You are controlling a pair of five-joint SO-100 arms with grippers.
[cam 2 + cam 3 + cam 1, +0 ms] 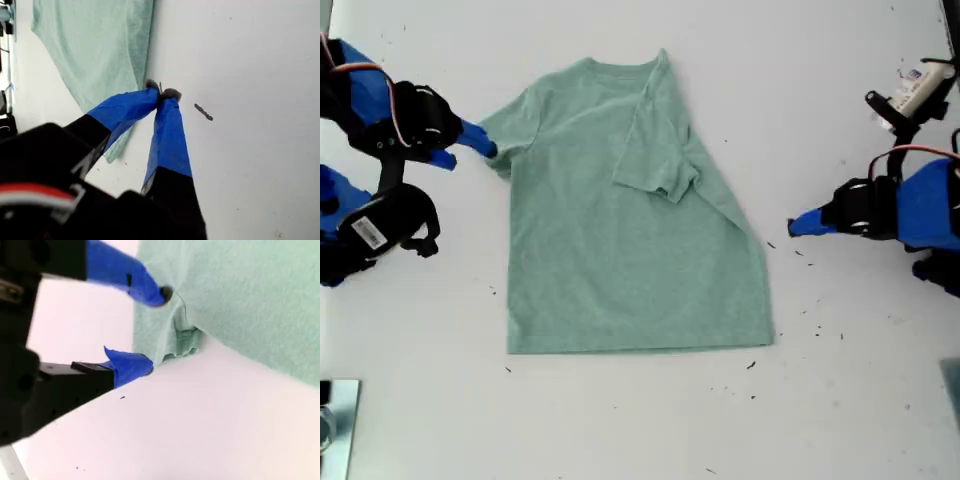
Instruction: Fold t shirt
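**Second sleeve fold pending**

The t shirt point(620, 220) lies flat mid-table, one sleeve already folded inward. My second gripper point(152, 330) stands with jaws apart astride the other sleeve's hem, at the exterior view's left. My first gripper point(162, 95), jaws together and empty, rests apart from the cloth. Advice: pinch the hem fully, lift low, carry inward. Whether the lower finger sits beneath the fabric is unclear.

- From overhead, we look straight down on the white table point(620, 430).
- Our wrist views sit close, sharing the pale sage-green cloth t shirt point(630, 210).
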